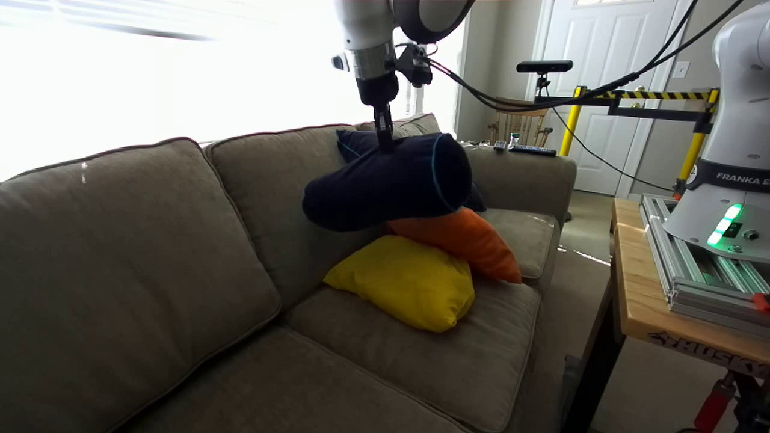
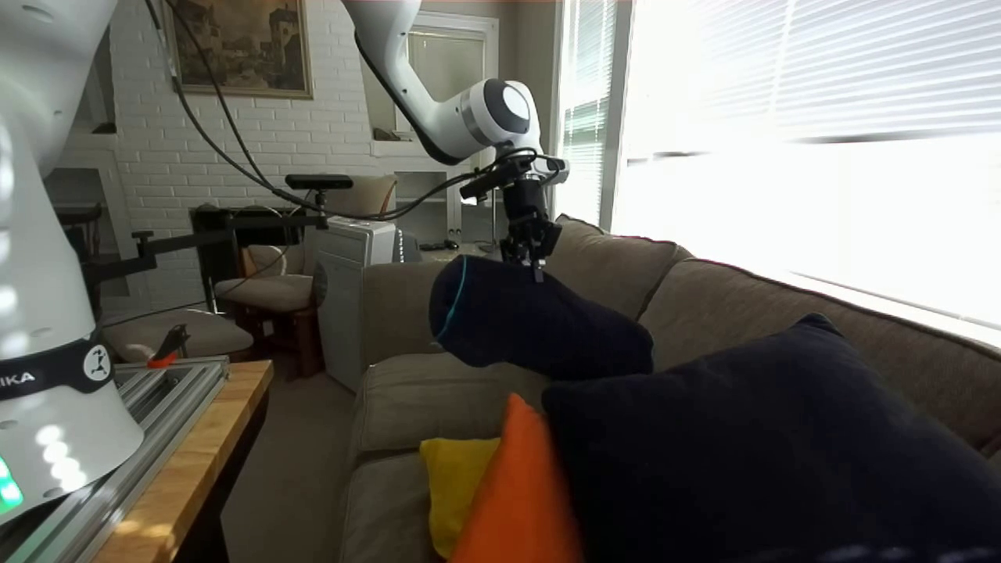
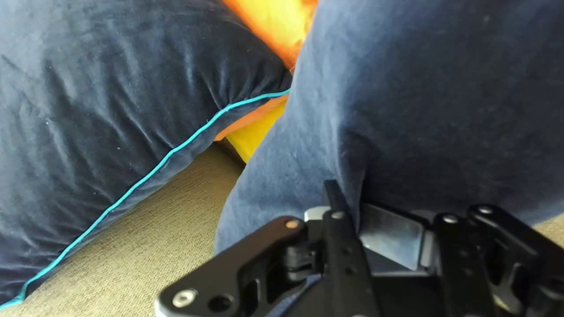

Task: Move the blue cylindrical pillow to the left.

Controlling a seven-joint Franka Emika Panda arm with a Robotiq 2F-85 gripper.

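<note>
The blue cylindrical pillow point(image 1: 385, 186) is a dark navy tube with light-blue piping at its round end. It hangs tilted in the air above the sofa in both exterior views point(image 2: 547, 324). My gripper point(image 1: 385, 144) points down and is shut on a fold of fabric on the pillow's upper side. In the wrist view the pillow point(image 3: 423, 97) fills the right side, and the fold runs between the fingers point(image 3: 350, 198). The pillow's underside is hidden in the wrist view.
The yellow pillow point(image 1: 409, 279) and orange pillow point(image 1: 472, 237) lie on the sofa point(image 1: 240, 240) below. The flat navy cushion point(image 2: 751, 446) leans near the backrest, also in the wrist view point(image 3: 110, 110). Remotes point(image 1: 532, 150) lie on the sofa arm. The robot's wooden bench point(image 1: 643, 282) faces the sofa.
</note>
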